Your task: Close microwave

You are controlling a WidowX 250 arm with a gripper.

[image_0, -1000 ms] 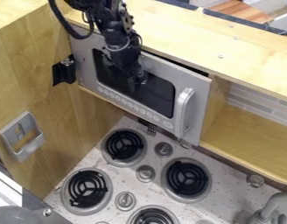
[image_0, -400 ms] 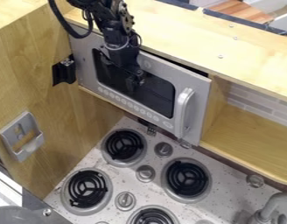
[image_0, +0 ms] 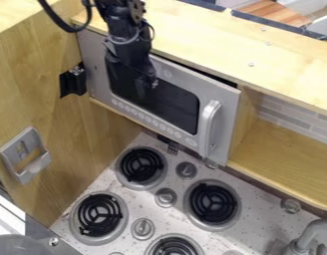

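The black gripper (image_0: 147,85) hangs at the upper left, in front of the dark window of the microwave (image_0: 174,105). Whether it touches the door is hard to tell. The silver door lies along the cabinet front under the wooden top, and a narrow dark gap runs along its upper edge. Its curved handle (image_0: 207,124) is on the right side, well to the right of the gripper. The arm covers the upper left part of the door.
Below the microwave is a stove top (image_0: 175,172) with several black coil burners and knobs. A wooden shelf (image_0: 286,159) opens at the right, a grey faucet (image_0: 312,232) stands at the lower right, and a grey holder (image_0: 25,154) hangs on the left wall.
The arm and gripper have shifted left and slightly up across the microwave's front. The door looks the same as before.
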